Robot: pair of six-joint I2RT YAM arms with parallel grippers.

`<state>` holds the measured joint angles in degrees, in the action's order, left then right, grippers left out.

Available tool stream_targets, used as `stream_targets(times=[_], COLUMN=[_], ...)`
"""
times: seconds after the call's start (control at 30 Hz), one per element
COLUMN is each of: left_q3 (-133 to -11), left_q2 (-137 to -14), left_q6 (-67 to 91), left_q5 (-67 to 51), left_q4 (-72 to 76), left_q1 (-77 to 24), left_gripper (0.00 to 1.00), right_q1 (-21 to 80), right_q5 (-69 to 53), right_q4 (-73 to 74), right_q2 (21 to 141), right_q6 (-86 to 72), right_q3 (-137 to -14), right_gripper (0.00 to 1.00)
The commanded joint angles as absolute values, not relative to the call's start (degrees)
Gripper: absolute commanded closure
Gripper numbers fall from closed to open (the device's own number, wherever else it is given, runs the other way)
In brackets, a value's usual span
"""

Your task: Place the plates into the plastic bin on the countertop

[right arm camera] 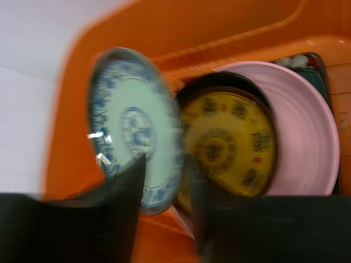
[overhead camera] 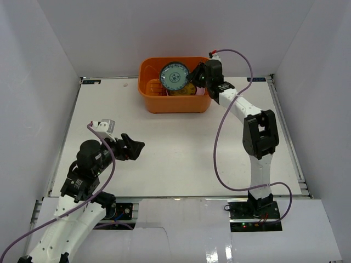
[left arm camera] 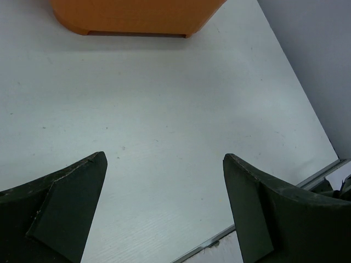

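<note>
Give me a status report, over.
Left gripper: jaws open, empty. Right gripper: jaws shut on teal plate over bin. Amber plate, pink plate already inside. Nothing blocking.

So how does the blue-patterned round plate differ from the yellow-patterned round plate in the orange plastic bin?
The blue-patterned round plate is tilted, pinched at its rim by the right tool; the yellow-patterned round plate lies ungripped, nested in a pink round plate. The blue one's centre is pale; the yellow one's is yellow. Both are round and patterned.
</note>
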<state>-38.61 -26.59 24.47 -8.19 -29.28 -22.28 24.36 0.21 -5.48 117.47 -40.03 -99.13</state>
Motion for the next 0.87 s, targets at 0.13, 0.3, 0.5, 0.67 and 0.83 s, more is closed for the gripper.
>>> stream_targets(times=[0.13,0.3,0.5,0.67,0.83], left_q3=[-41.4,-44.3,-45.8,-42.5,-36.7], left_q2=[-28.4,-30.1,-29.7,-26.1,-20.3], left_q6=[23.7,24.5,24.3,25.3,28.3], left_q5=[-8.1,-10.0,-9.8,-10.0,-12.8], left_q4=[-26.1,-24.7,-25.5,-30.2,-27.9], left_q1=[-22.7,-22.7,-22.6,-22.6,-22.7], left_gripper=[0.02,0.02,0.02,0.02,0.02], right_q1=[23.7,23.6,26.2,28.9,29.2], right_q5=[-4.8,-8.5,-8.7,-5.7,-4.6], right_q4=[-0.3,-5.2,-18.6,-14.2,-7.6], right_q2=[114.4,101.8,63.9,36.9,13.4], right_q6=[-35.6,-32.1,-29.5,-30.5,-30.3], right_q3=[-104.9,-96.7,-53.6,-19.1,-9.7], right_gripper=[0.1,0.1,0.1,0.1,0.1])
